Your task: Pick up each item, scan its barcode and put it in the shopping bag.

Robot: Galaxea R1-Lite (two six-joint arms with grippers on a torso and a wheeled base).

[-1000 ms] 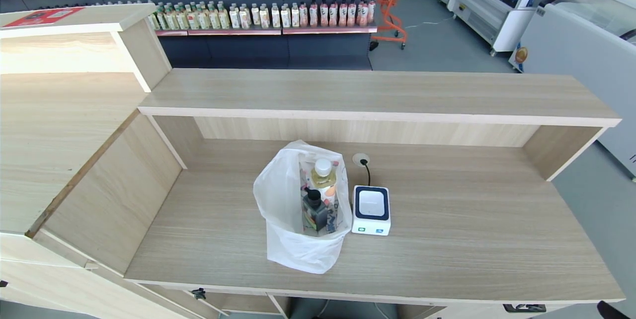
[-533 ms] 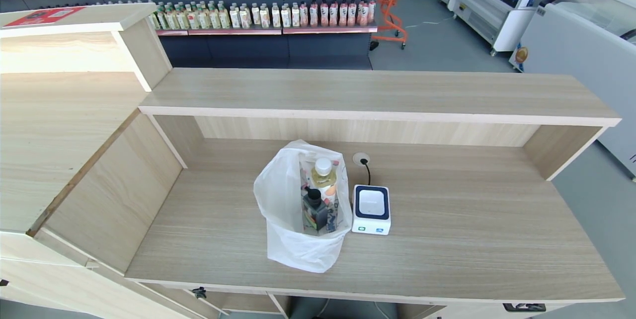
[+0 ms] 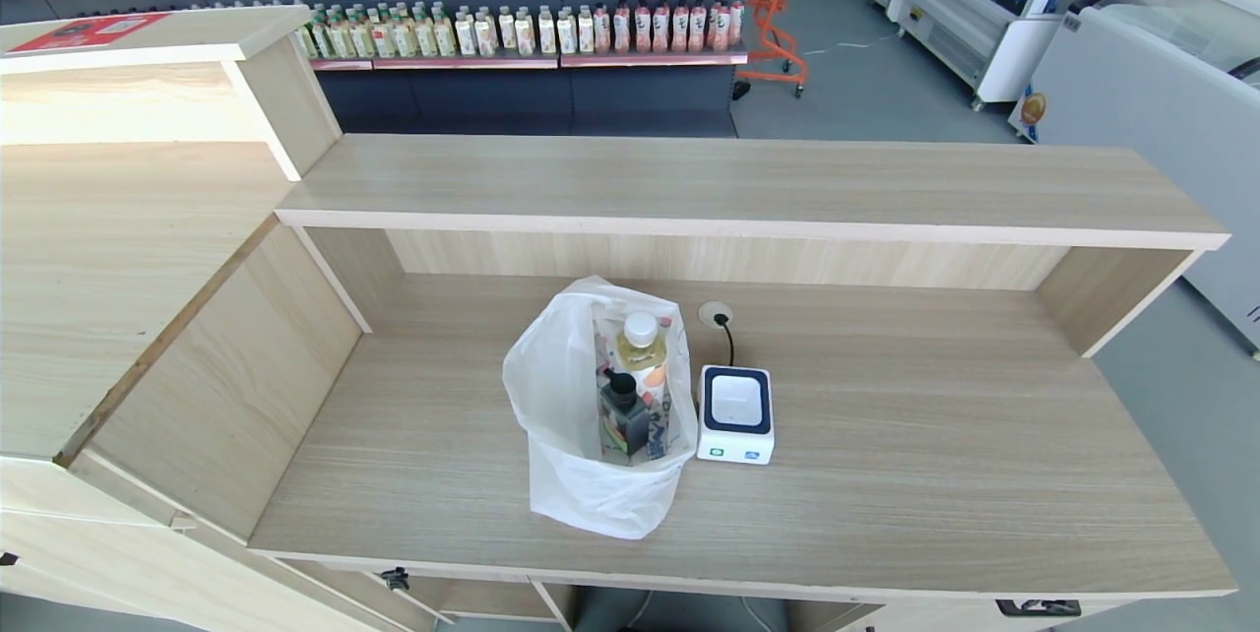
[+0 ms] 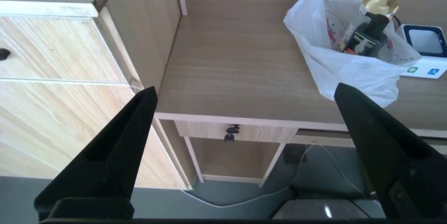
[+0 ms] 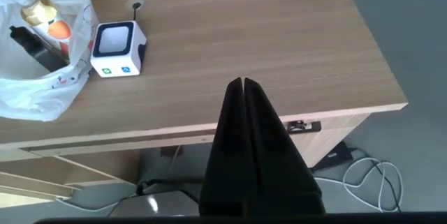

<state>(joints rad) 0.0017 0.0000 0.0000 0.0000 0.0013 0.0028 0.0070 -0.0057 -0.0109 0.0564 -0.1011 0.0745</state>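
Head view. The shopping bag (image 3: 551,396) stands on the tabletop (image 3: 935,474) just beside the scanner (image 3: 734,412), on its left and touching or nearly touching it. A white-capped bottle (image 3: 641,342) and a dark pump bottle (image 3: 623,410) stand upright inside the bag. Compare this with one second ago: a dark tip at the lower right corner of the view has gone, while the bag, both bottles and the scanner lie as they did. No loose item lies near the scanner, so you may judge the scanning and bagging done or very nearly so, with the arms drawn back.

Left wrist view. The left pincer (image 4: 244,91) is spread wide, its two fingers far apart. It holds nothing and touches nothing. It hangs off the front edge of the tabletop (image 4: 237,56), well apart from the scanner (image 4: 424,39), with the shopping bag (image 4: 335,70) between the two.

Right wrist view. The right pincer (image 5: 242,84) is closed, finger against finger, with nothing between them. It sits at the front edge of the tabletop (image 5: 279,42), well apart from the scanner (image 5: 117,47). The shopping bag (image 5: 35,91) lies just left of the scanner.
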